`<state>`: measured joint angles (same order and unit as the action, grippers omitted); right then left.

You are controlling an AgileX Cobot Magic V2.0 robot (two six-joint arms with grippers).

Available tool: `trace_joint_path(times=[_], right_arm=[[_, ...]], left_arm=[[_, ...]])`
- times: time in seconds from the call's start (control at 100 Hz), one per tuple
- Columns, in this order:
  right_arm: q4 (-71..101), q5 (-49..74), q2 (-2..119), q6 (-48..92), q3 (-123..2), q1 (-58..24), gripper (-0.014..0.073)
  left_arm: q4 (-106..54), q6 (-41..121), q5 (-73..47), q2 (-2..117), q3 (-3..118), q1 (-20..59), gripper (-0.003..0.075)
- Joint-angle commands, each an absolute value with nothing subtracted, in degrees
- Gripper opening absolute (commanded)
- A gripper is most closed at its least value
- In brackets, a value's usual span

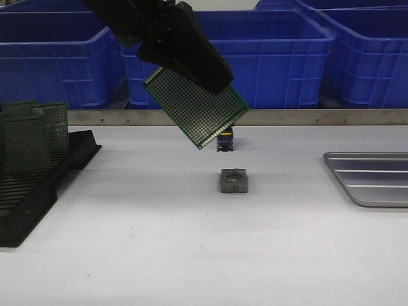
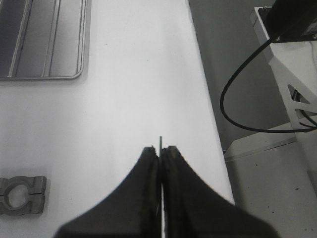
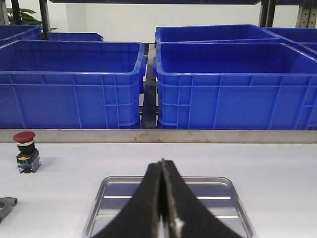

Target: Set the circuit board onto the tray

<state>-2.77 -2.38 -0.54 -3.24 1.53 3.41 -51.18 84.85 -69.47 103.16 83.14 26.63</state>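
Note:
My left gripper is shut on a green perforated circuit board and holds it tilted in the air above the middle of the table. In the left wrist view only the board's thin edge shows between the shut fingers of that gripper. The silver-grey ridged tray lies at the table's right side, far from the board; it also shows in the left wrist view. My right gripper is shut and empty, hovering over the near side of the tray.
A black slotted rack holding more green boards stands at the left. A grey metal clamp block and a red-capped push button sit mid-table. Blue crates line the back behind a metal rail.

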Motion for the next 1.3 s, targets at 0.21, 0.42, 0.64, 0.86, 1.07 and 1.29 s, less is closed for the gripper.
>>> trace_joint_path(times=[0.21, 0.42, 0.64, 0.86, 1.07, 1.29], right_arm=[[-3.12, -6.56, -2.08, -2.98, 0.82, 3.51, -0.0113], [-3.12, -6.56, -2.08, -2.98, 0.82, 3.51, -0.0113], [-3.12, -6.56, -2.08, -2.98, 0.82, 3.51, -0.0113], [-3.12, -8.82, -2.08, -2.98, 0.82, 3.51, -0.0113], [-3.12, -13.49, -2.08, -2.98, 0.82, 3.51, -0.0113], [-3.06, -7.4, -1.99, -2.98, -1.36, 3.51, -0.0113]], left_arm=[[-55.36, 84.69, -73.31, 100.48, 84.82, 27.12, -0.002], [-55.36, 84.69, -73.31, 100.48, 84.82, 27.12, -0.002], [-55.36, 84.69, -73.31, 100.48, 84.82, 27.12, -0.002], [-55.36, 84.69, -73.31, 100.48, 84.82, 27.12, -0.002], [-55.36, 84.69, -73.31, 100.48, 84.82, 27.02, -0.002], [-55.36, 84.69, -73.31, 100.48, 84.82, 27.02, -0.002]])
